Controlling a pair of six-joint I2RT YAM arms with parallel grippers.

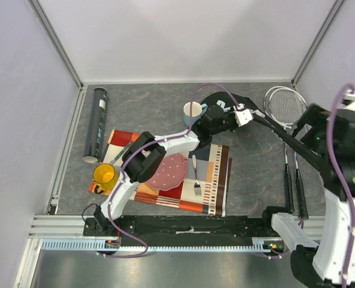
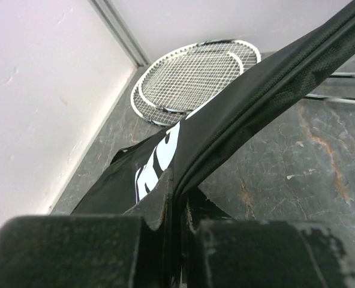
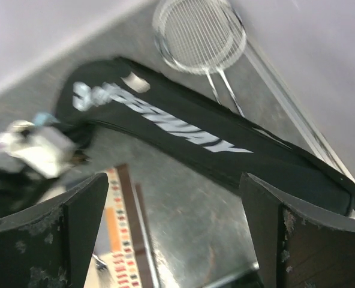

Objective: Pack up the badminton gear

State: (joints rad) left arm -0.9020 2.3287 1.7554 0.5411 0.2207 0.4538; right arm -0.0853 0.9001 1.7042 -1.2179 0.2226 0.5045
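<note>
At the desk's [image 1: 153,108] left edge the dark tube [image 1: 96,123] lies lengthwise along the wall; the print on its label is too small to read. The left arm [image 1: 159,147] rises from its base at the near edge and reaches diagonally across the striped placemat [image 1: 216,180], past the blue cup [image 1: 192,111]. The left hand [image 2: 177,204] is at the far middle of the desk, its fingers [image 2: 165,201] pressed together and pinching a raised edge of the black racket bag [image 2: 225,120]. From that grip the bag runs to the right and toward the near edge, ending beside the right wall. White capitals along its side read "CROSSWAY" in the right wrist view, though the first letters are blurred; the left wrist view catches only a fragment of them. Just beyond the bag, in the far right corner, the two rackets [image 1: 285,105] lie one on top of the other, their heads overlapping and their handles pointing toward the near edge. The right arm [image 1: 345,150] stands bent and raised at the right side. The right hand [image 3: 174,192] hangs above the bag with its fingers spread wide, holding and touching nothing.
</note>
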